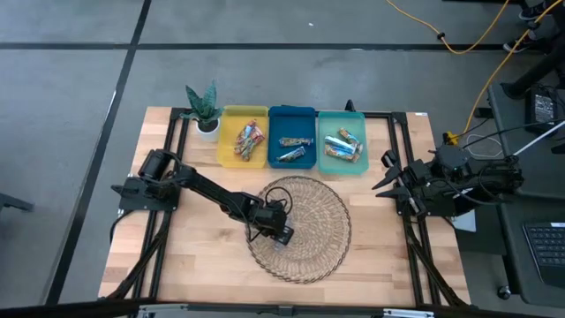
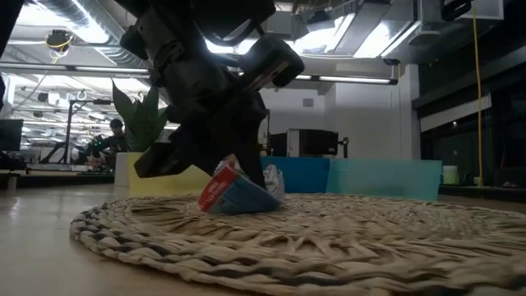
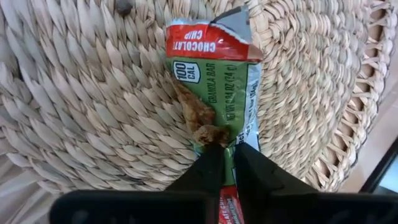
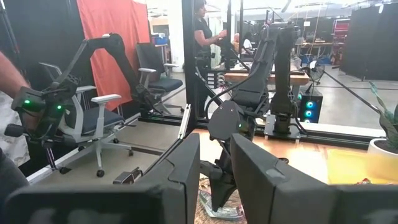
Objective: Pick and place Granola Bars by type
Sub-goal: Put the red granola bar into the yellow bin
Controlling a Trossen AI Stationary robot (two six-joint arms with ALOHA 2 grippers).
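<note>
Granola bar (image 3: 214, 93) between left fingers (image 3: 205, 171)

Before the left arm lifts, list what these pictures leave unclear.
- Lower end of the granola bar: left wrist view, covered by the left gripper shut on it.
- Bar wrappers in the yellow tray, blue tray and teal tray: high view, too small to read.
- Woven mat far side: low view, blocked by the left arm.
- Right gripper: parked at the table's right edge, nothing between its fingers.
</note>
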